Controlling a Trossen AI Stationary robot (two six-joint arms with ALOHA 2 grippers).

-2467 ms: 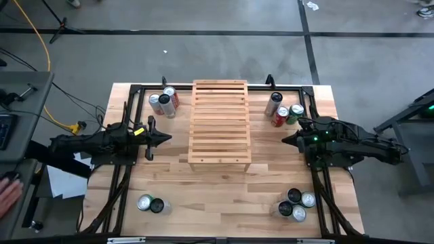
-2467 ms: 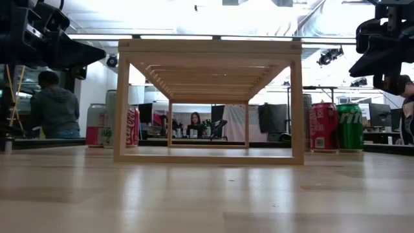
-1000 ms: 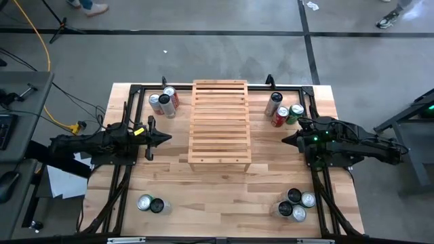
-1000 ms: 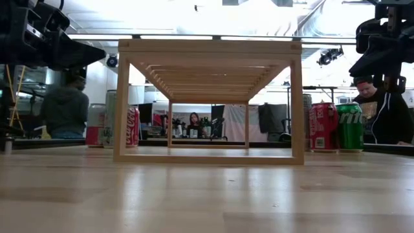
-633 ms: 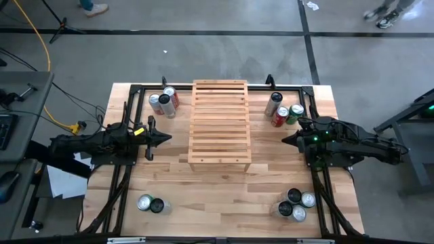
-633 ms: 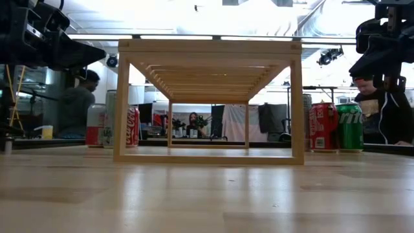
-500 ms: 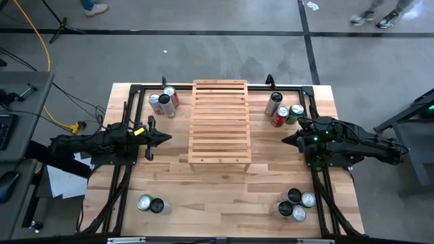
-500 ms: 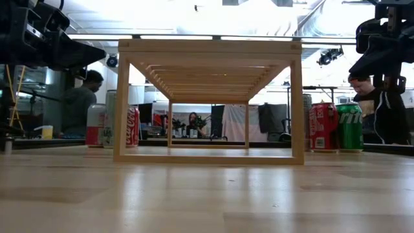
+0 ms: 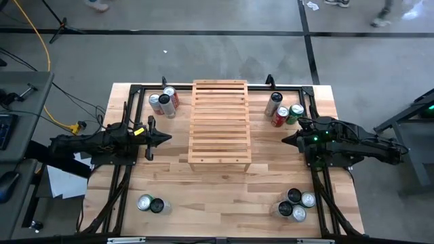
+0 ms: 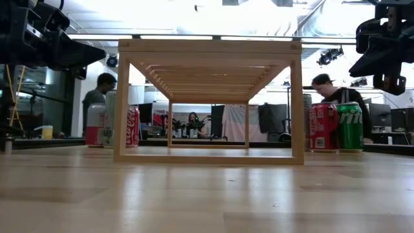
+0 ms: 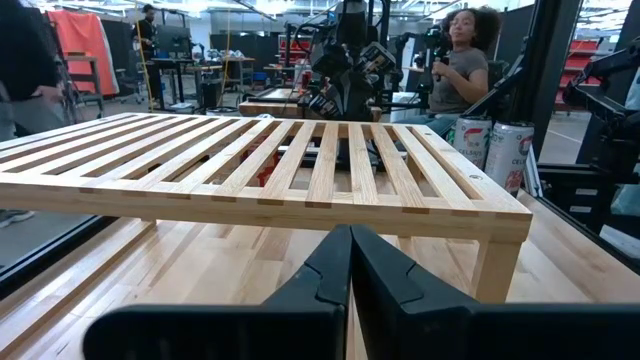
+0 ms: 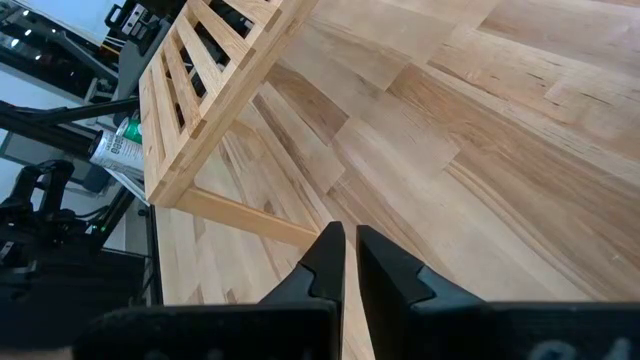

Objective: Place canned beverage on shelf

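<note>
- Looking first at the grippers, we find the left gripper (image 9: 165, 138) hanging above the table on the left of the shelf, its fingers pressed together and holding nothing.
- We find the right gripper (image 9: 287, 140) on the opposite side of the shelf, fingers nearly together with only a thin slit between them, also holding nothing.
- Between the two arms stands the shelf (image 9: 219, 122), a pale slatted wooden rack in the middle of the table (image 9: 169, 190); no can stands on it yet.
- We count four groups of cans, all upright on the table: three at the far left (image 9: 163, 102), three at the far right (image 9: 282, 110) just beyond the right gripper, two at the near left (image 9: 150, 203), and four at the near right (image 9: 296, 202).
- From table height, a red can (image 10: 321, 126) and a green can (image 10: 350, 126) stand side by side to the right of the shelf.
- We judge a can to be light, stiff-walled but easy to dent, and smooth enough to slip.
- We would take one by its round side near mid-height, squeezing gently and keeping it upright.
- People (image 10: 97, 97) are visible in the room beyond the table.
</note>
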